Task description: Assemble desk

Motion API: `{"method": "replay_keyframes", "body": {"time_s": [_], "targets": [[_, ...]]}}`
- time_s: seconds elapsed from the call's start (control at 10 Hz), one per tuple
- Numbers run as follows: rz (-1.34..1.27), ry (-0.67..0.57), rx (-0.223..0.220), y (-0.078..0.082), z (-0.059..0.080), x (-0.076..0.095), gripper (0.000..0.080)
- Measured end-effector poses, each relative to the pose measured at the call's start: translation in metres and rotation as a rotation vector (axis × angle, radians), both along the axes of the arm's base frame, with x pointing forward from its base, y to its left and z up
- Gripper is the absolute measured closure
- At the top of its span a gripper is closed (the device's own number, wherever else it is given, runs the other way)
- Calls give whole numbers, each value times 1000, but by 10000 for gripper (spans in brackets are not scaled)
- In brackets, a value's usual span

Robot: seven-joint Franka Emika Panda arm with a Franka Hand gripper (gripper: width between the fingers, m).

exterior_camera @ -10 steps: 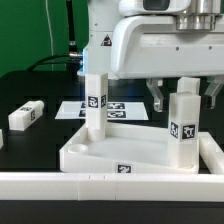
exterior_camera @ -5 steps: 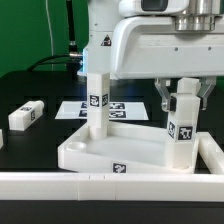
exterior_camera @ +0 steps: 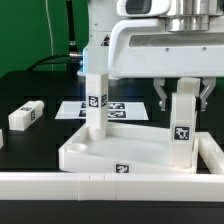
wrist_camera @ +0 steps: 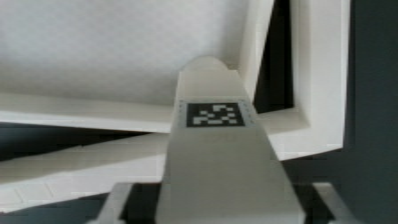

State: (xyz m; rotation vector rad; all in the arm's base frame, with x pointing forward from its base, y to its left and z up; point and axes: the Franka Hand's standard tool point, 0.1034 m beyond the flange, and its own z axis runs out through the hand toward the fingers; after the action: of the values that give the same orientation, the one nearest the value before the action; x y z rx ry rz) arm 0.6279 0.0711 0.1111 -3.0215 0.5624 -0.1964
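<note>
The white desk slab [exterior_camera: 110, 150] lies on the black table with its raised rim up. One white leg [exterior_camera: 95, 100] stands upright at the slab's far left corner. A second leg [exterior_camera: 182, 125] stands upright at its right corner. My gripper [exterior_camera: 183, 97] has closed, and its fingers grip the top of the right leg. In the wrist view the tagged leg [wrist_camera: 217, 150] rises between my fingers [wrist_camera: 128, 203], above the slab [wrist_camera: 107, 50]. A third leg [exterior_camera: 27, 115] lies loose on the table at the exterior view's left.
The marker board [exterior_camera: 125, 107] lies flat behind the slab. A long white rail [exterior_camera: 100, 183] runs along the front and turns up the exterior view's right side [exterior_camera: 212, 155]. The robot's white body looms over the back right.
My gripper has closed on the top of the right leg. The right leg has turned, and the slab has shifted slightly.
</note>
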Motion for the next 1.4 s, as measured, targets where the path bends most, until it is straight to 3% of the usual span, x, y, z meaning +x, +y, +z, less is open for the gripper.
{"method": "replay_keyframes", "body": {"time_s": [0.8,1.4], "targets": [[-777,64,122,5,-1,-3,509],[-1115,95,193,7,-1,-3,509]]}}
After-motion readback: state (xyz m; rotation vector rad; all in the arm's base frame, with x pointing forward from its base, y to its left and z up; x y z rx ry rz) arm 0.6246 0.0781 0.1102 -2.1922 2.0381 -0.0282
